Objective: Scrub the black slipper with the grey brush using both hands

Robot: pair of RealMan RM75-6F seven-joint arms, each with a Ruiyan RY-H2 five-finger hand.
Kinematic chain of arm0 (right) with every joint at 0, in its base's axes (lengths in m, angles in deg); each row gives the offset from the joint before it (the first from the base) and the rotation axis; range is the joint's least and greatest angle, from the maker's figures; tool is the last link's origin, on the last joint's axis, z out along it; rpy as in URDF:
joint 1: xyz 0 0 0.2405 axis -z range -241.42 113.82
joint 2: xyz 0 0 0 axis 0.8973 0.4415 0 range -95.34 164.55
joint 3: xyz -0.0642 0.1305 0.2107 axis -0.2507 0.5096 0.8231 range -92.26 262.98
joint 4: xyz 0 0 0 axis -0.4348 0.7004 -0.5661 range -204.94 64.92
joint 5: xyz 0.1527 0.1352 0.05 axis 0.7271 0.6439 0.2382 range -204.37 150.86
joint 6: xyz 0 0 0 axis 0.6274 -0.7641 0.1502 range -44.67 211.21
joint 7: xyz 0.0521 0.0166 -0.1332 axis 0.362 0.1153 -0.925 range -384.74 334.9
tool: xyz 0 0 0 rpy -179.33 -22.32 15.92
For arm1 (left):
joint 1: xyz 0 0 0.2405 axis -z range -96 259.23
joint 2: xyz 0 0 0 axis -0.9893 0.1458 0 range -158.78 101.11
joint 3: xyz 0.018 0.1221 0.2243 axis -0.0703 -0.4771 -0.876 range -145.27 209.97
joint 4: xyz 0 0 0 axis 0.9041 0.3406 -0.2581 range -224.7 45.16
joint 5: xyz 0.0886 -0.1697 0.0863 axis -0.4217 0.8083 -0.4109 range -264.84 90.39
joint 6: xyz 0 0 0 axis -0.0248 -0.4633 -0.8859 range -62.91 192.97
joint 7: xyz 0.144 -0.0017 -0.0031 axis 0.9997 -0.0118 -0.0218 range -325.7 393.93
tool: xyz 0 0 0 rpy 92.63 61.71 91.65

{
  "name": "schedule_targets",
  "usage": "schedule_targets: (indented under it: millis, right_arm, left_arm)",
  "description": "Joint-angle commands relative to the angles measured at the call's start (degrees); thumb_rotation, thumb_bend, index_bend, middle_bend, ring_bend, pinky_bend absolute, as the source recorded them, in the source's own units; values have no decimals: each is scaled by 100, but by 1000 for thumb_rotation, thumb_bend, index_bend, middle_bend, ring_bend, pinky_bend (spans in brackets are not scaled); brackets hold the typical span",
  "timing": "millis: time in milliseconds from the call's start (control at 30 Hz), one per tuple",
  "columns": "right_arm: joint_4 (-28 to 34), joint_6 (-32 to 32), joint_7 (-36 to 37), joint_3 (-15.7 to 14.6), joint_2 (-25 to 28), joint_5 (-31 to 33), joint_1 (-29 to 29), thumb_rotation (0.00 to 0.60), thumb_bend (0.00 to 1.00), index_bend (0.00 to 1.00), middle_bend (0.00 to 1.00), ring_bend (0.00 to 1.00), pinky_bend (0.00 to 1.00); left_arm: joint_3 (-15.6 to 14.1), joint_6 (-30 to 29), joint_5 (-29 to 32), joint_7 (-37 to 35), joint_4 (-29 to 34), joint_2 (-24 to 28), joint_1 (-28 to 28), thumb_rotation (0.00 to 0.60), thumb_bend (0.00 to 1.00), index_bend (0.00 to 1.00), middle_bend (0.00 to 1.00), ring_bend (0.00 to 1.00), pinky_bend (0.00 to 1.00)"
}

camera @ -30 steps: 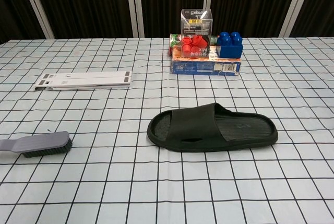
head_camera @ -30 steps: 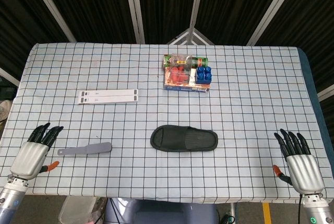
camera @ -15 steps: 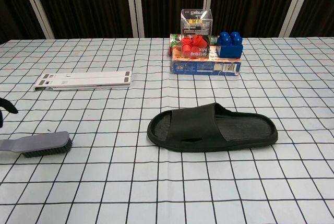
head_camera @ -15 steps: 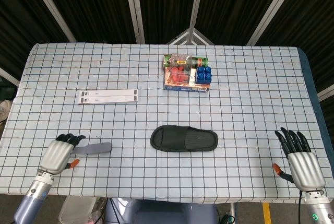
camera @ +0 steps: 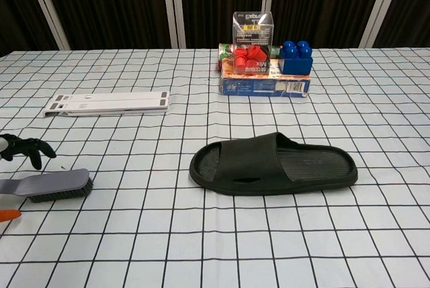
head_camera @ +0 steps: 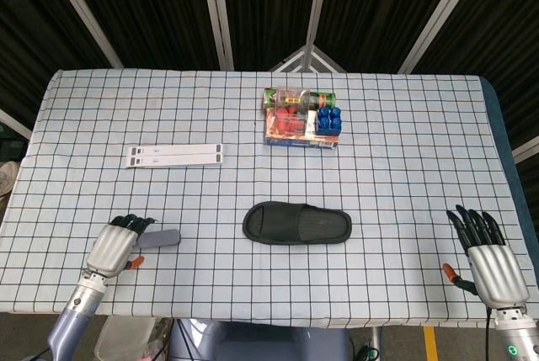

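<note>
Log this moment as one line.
left hand over brush handle, grip unclear | right hand open, idle | slipper untouched

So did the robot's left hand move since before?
Yes. In the head view the left hand has moved right along the table, from left of the grey brush to over its handle. The black slipper has stayed put.

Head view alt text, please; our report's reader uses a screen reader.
A robot's left hand reaches over the handle of a grey brush on a checked tablecloth, with a black slipper at centre. The right hand waits open near the table's right edge.
</note>
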Motion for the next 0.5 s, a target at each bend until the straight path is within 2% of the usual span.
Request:
schedule_targets:
  millis: [33,233,500]
  right_arm:
    - [-4,-9,9,1,2,4,-6,600,321,0,0,0,0]
    - [8,0,0,-4,10,-4,-4,600,321,0,0,0,0]
    - [11,2,22,3,26,22,-1,600,321,0,0,0,0]
  left_arm:
    - [17,-3,-35,-127,-43,-87,37,600,235,295,401,282,321]
    - [17,-97,-172,-337,-154,-207,83,600,185,306,413,295,329]
    - [25,56,-125,-321,-240,-257,172,600,179,317,425,306,327]
